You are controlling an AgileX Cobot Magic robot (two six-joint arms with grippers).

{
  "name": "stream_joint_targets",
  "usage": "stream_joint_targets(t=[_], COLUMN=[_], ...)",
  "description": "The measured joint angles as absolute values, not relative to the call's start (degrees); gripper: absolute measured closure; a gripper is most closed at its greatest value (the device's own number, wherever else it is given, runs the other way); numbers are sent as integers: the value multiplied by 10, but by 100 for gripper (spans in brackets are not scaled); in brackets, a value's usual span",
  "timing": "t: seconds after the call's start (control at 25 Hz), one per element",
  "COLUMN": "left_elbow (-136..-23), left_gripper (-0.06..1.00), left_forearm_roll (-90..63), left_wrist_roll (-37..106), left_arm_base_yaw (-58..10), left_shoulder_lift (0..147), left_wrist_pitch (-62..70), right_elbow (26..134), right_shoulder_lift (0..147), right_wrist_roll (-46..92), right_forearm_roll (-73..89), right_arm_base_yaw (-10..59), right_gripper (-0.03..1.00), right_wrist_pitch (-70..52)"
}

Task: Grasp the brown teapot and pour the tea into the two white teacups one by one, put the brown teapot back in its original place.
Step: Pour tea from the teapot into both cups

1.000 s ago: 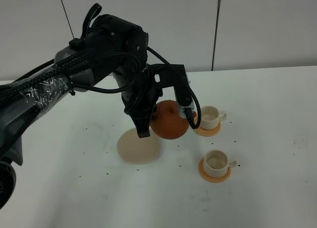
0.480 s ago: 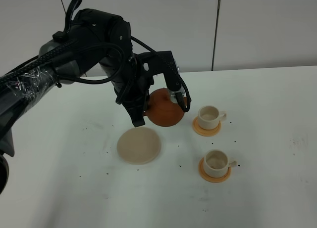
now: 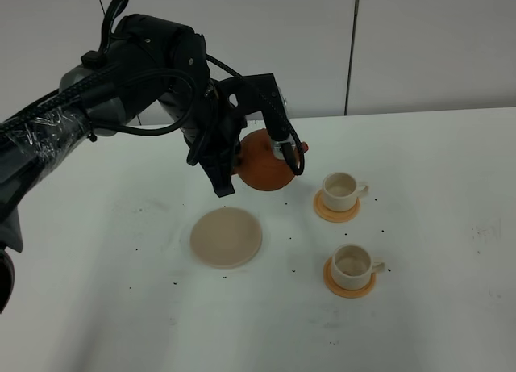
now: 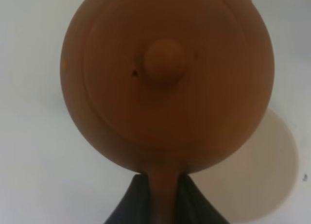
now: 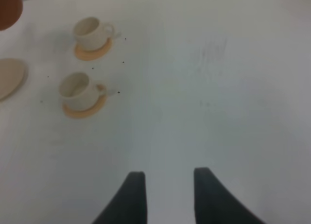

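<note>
The brown teapot (image 3: 262, 162) hangs above the table, left of the far white teacup (image 3: 342, 190) and beyond the beige trivet (image 3: 226, 237). My left gripper (image 3: 284, 152) is shut on its handle. From the left wrist I look down on the lid and knob of the teapot (image 4: 165, 78), the handle pinched at the left gripper (image 4: 164, 199), with the trivet (image 4: 274, 170) beneath. The near teacup (image 3: 352, 263) stands on its coaster. My right gripper (image 5: 167, 185) is open over bare table, away from both teacups (image 5: 90, 32) (image 5: 77, 88). I cannot make out the tea.
Each cup rests on a tan-orange coaster (image 3: 336, 211) (image 3: 349, 285). Small dark specks dot the white table (image 3: 451, 194). The black left arm (image 3: 153, 73) reaches in from the left. A grey wall stands behind the table.
The left gripper has lifted the teapot and drawn it back to the left, away from the far teacup. Cups and trivet stay put.
</note>
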State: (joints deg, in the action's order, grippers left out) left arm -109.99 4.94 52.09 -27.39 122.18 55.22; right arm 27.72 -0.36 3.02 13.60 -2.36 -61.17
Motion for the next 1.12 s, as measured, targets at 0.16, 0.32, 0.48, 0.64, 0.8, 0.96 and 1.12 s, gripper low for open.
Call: stream_joint_targets(t=[0.16, 0.32, 0.48, 0.64, 0.8, 0.96, 1.12], left_elbow=[-1100, -1100, -1100, -1100, -1100, -1100, -1100], left_gripper=[77, 77, 77, 77, 77, 77, 77], left_forearm_roll=[30, 0, -21, -29, -38, -38, -38], left_wrist_roll=[521, 522, 547, 565, 559, 539, 532], left_arm_base_yaw=[-274, -274, -274, -274, -274, -274, -274], left_shoulder_lift=[1234, 1239, 1239, 1239, 1239, 1239, 1239], left_wrist_pitch=[530, 511, 490, 490, 495, 507, 522], right_elbow=[277, 277, 277, 277, 277, 277, 277], right_shoulder_lift=[-4, -4, -4, -4, -4, -4, -4], right_wrist_roll=[30, 30, 30, 30, 30, 30, 30], right_forearm_roll=[136, 136, 136, 136, 136, 136, 136], right_arm_base_yaw=[-24, -24, -24, -24, -24, -24, -24], right_gripper=[73, 73, 73, 73, 73, 73, 73], right_wrist_pitch=[-612, -612, -612, -612, -612, -612, -612])
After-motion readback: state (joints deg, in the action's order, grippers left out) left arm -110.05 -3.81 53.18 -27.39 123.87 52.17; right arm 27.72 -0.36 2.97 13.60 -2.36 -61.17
